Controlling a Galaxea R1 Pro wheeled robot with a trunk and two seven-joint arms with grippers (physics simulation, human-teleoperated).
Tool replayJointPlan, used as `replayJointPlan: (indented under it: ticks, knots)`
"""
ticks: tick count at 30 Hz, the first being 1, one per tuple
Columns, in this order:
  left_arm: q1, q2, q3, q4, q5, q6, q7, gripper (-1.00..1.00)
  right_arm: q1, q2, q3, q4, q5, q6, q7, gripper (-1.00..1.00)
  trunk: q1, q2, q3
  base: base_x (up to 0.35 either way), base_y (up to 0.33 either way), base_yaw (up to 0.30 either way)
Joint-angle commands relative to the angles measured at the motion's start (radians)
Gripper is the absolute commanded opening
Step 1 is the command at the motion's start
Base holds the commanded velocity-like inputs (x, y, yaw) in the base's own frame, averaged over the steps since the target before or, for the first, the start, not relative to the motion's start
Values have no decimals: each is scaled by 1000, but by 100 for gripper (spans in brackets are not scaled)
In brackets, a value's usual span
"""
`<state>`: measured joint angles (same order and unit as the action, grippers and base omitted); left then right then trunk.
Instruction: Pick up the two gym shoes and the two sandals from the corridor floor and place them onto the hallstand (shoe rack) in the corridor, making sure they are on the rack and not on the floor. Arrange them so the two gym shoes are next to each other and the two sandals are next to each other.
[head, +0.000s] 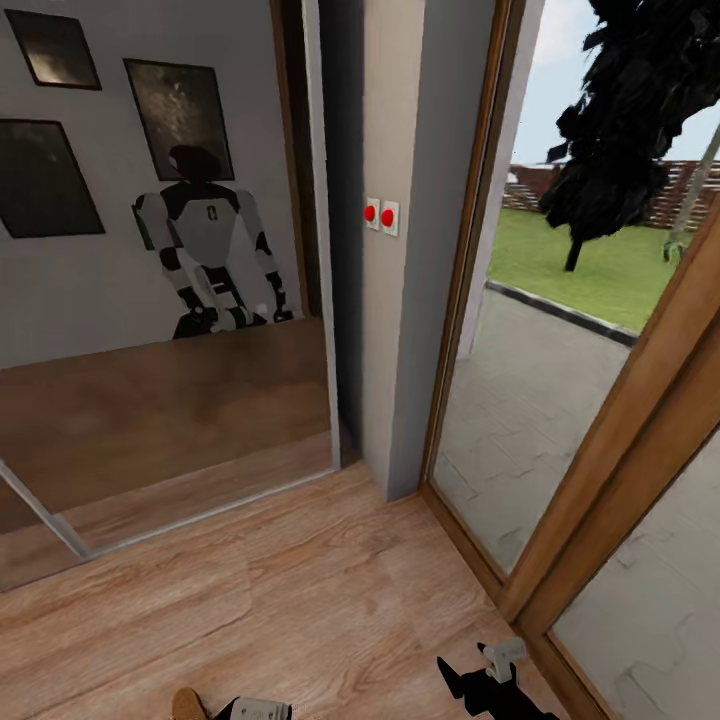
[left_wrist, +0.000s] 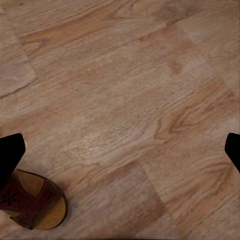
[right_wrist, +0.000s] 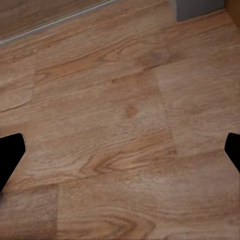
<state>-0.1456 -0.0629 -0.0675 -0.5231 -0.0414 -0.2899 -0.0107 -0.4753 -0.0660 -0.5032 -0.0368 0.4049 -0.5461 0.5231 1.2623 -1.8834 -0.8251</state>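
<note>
Sandal: cut off by the left wrist picture's edge and partly covered by the dark fingertip of the left gripper; heel end not visible. In the head view a tan-brown object is cropped by the lower edge; identity cannot be told. Right gripper: fingertips alone visible, at the picture's margins.

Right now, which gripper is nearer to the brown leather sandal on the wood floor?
Left. The brown leather sandal lies beside one left gripper finger. Below the right gripper is bare wood floor.
</note>
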Motion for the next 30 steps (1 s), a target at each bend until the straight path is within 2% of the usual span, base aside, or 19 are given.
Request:
replayJointPlan:
  ticks: [1, 30]
  knots:
    - [0, 0, 0, 0, 0, 0, 0, 100, 0, 0, 0, 0, 0, 0, 0, 100, 0, 0, 0, 0, 0, 280]
    - [1, 0, 0, 0, 0, 0, 0, 100, 0, 1, 0, 0, 0, 0, -1, 100, 0, 0, 0, 0, 0, 280]
